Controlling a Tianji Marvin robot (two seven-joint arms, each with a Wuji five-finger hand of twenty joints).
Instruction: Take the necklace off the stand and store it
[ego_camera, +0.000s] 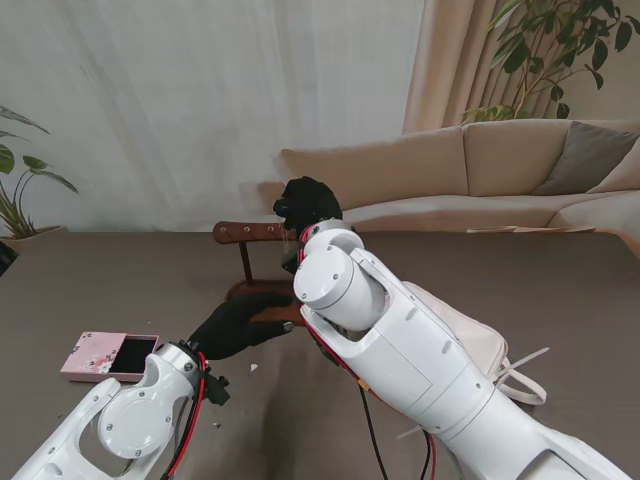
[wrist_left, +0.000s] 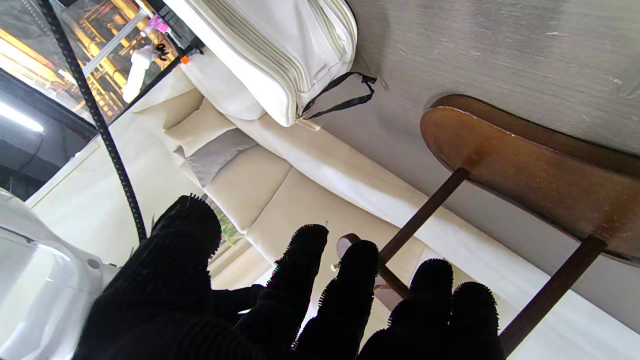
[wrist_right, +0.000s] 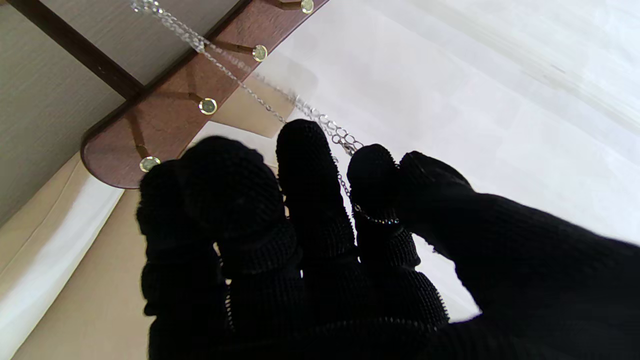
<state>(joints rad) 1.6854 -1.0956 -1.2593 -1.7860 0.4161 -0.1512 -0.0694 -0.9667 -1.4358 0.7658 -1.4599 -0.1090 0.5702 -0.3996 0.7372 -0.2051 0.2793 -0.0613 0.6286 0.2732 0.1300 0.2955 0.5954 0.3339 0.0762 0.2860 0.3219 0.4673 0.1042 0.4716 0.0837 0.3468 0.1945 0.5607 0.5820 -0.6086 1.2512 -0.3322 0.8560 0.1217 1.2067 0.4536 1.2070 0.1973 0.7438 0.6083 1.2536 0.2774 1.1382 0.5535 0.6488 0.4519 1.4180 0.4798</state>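
Chain first: one thin silver chain necklace, off the pegs of the dark wooden two-post stand, hangs from the right hand, whose black-gloved fingers are curled with the links looped around them. It hangs near the stand's crossbar, at about 11 o'clock from that hand. The left hand, fingers spread and empty, rests at the stand's base. One pink floral box lies open at 8 o'clock on the grey bench.

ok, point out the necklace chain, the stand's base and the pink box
necklace chain (wrist_right: 320, 120), right wrist view, links just above the fingertips
stand base (wrist_left: 545, 170), left wrist view, brown top face
pink box (ego_camera: 95, 352), stand view, floral lid
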